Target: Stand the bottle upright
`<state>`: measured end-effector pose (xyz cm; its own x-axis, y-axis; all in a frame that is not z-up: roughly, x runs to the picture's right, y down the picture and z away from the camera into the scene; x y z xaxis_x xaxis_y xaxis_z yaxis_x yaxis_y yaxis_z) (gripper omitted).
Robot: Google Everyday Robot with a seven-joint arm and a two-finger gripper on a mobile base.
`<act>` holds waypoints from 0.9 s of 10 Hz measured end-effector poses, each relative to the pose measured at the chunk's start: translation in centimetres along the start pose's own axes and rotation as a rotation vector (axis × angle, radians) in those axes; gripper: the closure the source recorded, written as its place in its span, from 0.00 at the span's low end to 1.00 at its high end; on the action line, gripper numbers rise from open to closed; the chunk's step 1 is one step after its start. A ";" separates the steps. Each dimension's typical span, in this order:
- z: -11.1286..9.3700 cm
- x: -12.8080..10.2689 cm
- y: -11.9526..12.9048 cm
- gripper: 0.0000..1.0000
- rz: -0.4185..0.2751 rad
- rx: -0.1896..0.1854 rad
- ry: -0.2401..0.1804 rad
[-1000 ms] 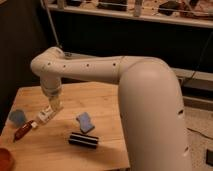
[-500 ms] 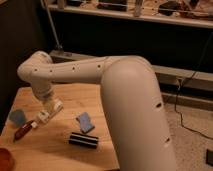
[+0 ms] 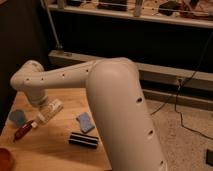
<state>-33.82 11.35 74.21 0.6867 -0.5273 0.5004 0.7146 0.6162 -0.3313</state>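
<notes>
Over the table [image 3: 60, 150], left side, gripper [image 3: 43, 105] is above the bottle [image 3: 50, 111], which lies flat; whether it's gripped, can't tell. Step: prob. reach-down. Next: if not gripped yet, keep lowering the gripper.

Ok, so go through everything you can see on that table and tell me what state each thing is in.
bottle: lying flat, not upright, below the gripper.
gripper: up over the table, above the bottle.
reddish-brown object with a white end: lying flat, beside the bottle.
blue sponge block: lying flat, untouched.
black bar: lying flat, apart from the sponge block.
blue round object: resting near the table edge.
</notes>
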 end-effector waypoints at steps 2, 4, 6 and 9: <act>0.9 -1.3 0.0 0.35 -0.072 -0.001 0.007; 1.5 -2.0 -0.2 0.35 -0.093 -0.005 -0.002; 2.3 -2.4 -0.8 0.35 -0.096 -0.005 -0.020; 3.9 -3.0 -1.8 0.35 -0.091 -0.009 -0.057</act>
<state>-37.70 14.15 76.43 0.6103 -0.5465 0.5735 0.7751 0.5616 -0.2897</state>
